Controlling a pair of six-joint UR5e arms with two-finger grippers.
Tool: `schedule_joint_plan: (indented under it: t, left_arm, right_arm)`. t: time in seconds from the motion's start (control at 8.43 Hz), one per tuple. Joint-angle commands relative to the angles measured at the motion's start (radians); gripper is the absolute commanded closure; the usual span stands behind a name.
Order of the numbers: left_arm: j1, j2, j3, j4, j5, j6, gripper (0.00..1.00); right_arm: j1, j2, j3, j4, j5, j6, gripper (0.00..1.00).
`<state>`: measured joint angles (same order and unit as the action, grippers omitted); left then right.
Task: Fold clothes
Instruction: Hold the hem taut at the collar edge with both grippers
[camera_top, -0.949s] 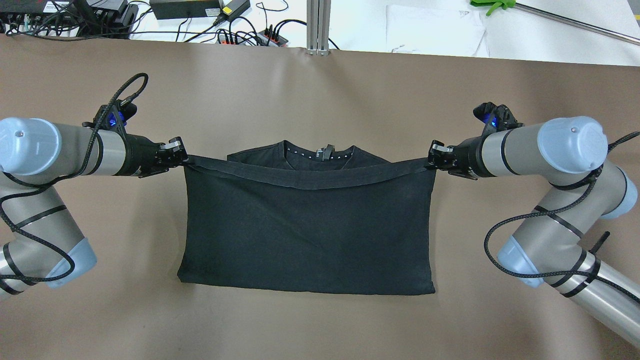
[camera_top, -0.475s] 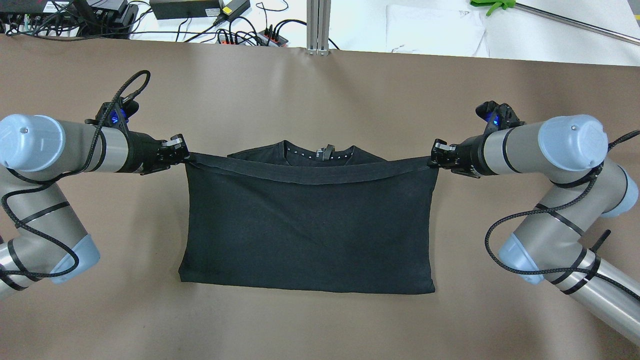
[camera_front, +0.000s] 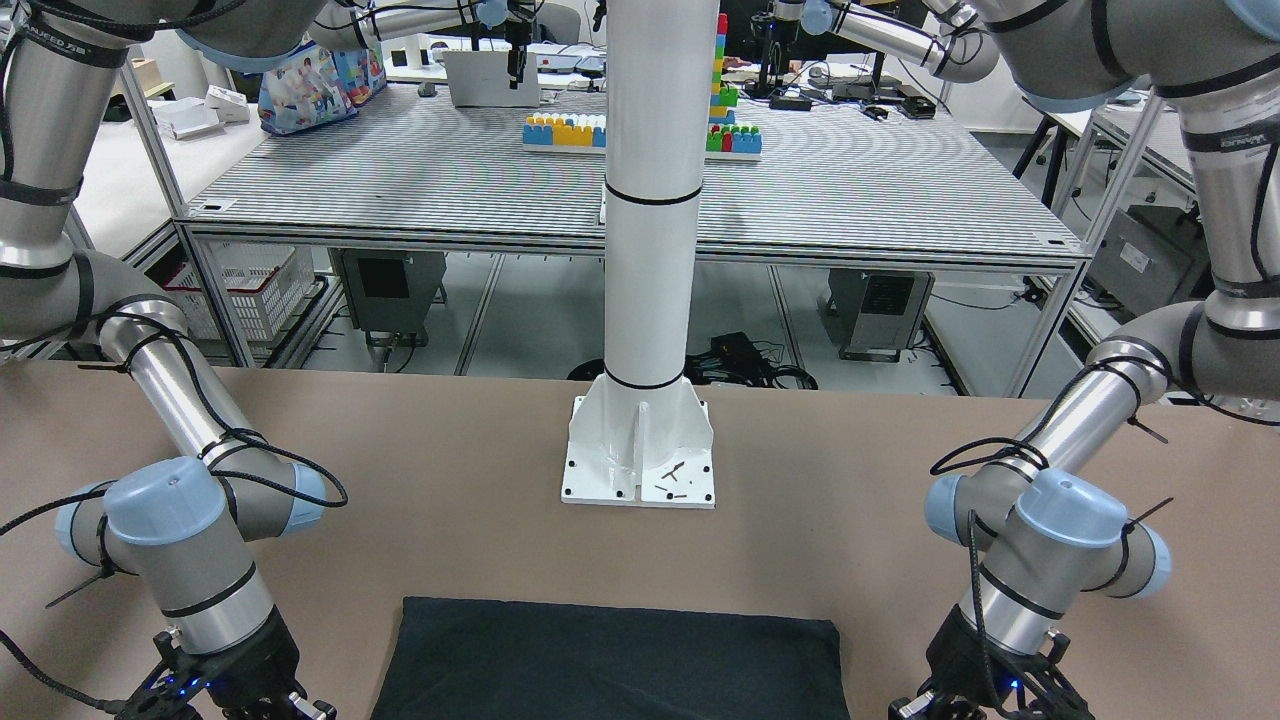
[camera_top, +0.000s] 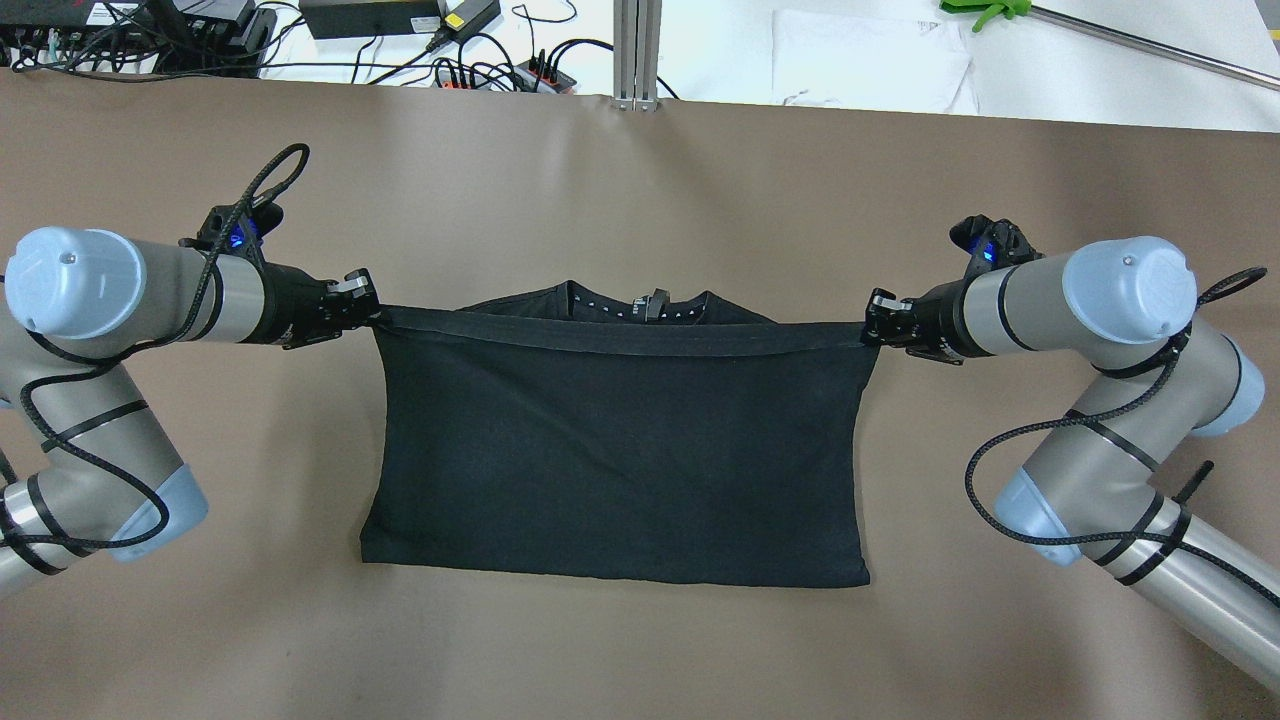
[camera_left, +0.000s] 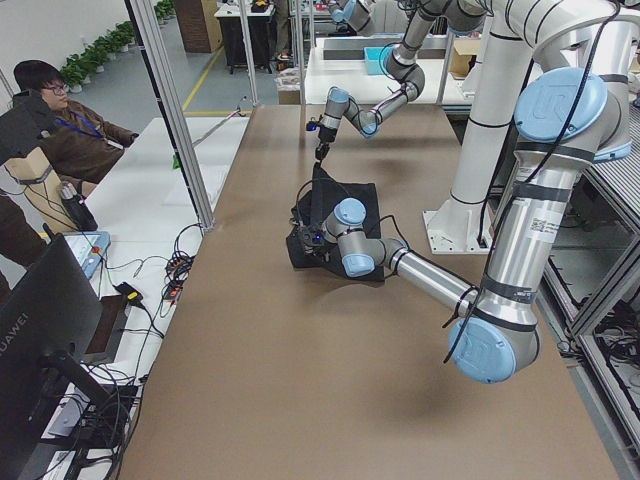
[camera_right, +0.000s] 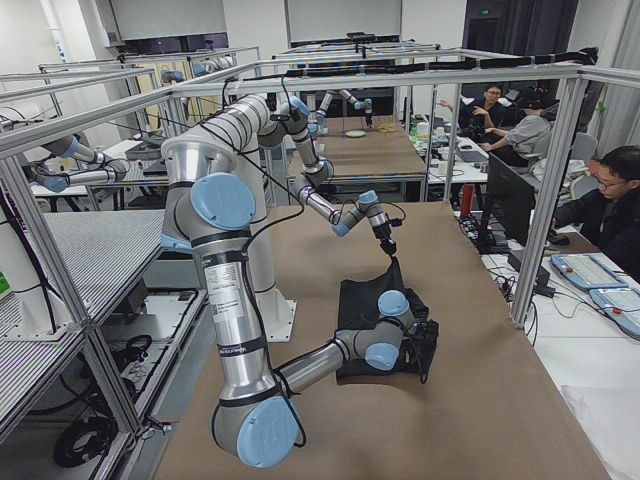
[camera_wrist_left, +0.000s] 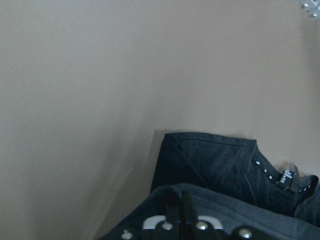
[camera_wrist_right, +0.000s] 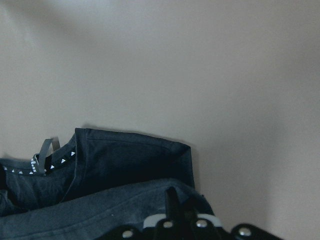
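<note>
- Table (camera_top: 640, 180): brown-covered and wide. Cables and power strips (camera_top: 500, 70) lie on the white surface past its far edge.
- White pillar (camera_front: 650, 200): it stands upright at the robot's side of the table. Its square base (camera_front: 640, 470) is bolted to the brown surface, apart from the cloth.
- Black garment (camera_top: 620, 460): it sits in the middle of the table between the two arms, doubled over itself (the folded edge lies flat on the side nearest the robot). Its hemmed edge is lifted and stretched taut in a nearly straight line from one gripper to the other. The collar (camera_top: 600, 300) shows just beyond that line, resting on the table.
- Left gripper (camera_top: 372, 312): it is at the left corner of the hem with its jaws clenched on the fabric. The left wrist view shows the fingertips (camera_wrist_left: 173, 207) pinched together, with cloth bunched around them.
- Right gripper (camera_top: 868, 325): it is at the right corner of the hem, likewise clamped on the fabric. Its fingertips (camera_wrist_right: 172, 200) are closed in the right wrist view.
- Label (camera_top: 653, 303): a small pale tag at the middle of the neckline, with a row of tiny white marks running along the collar on either side.
</note>
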<state>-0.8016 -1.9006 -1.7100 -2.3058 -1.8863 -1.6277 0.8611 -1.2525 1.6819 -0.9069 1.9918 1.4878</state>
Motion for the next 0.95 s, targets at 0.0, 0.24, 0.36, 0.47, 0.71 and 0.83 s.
schedule_joint_plan:
  t: [0.0,0.24,0.36,0.47,0.71,0.83]
  left_arm:
    - [-0.001,-0.029,-0.005,0.035,-0.001,-0.001,1.00]
    - [-0.001,-0.020,-0.002,0.034,0.016,0.002,0.03]
    - [-0.004,-0.020,-0.003,0.035,0.018,0.002,0.00]
    - [-0.016,-0.023,0.000,0.037,0.015,0.003,0.00]
    - [-0.033,-0.023,-0.002,0.039,0.007,0.006,0.00]
    - [-0.033,-0.025,-0.003,0.039,0.009,0.006,0.00]
  right_arm:
    - [-0.001,0.022,0.010,-0.003,0.031,0.011,1.00]
    - [0.001,0.018,0.005,-0.003,0.032,0.006,0.10]
    - [0.004,0.016,0.010,-0.001,0.039,0.006,0.06]
    - [0.016,0.013,0.010,-0.003,0.070,0.006,0.06]
    - [0.061,0.007,0.013,-0.001,0.195,0.009,0.06]
    - [0.061,-0.019,0.033,-0.001,0.199,0.011,0.06]
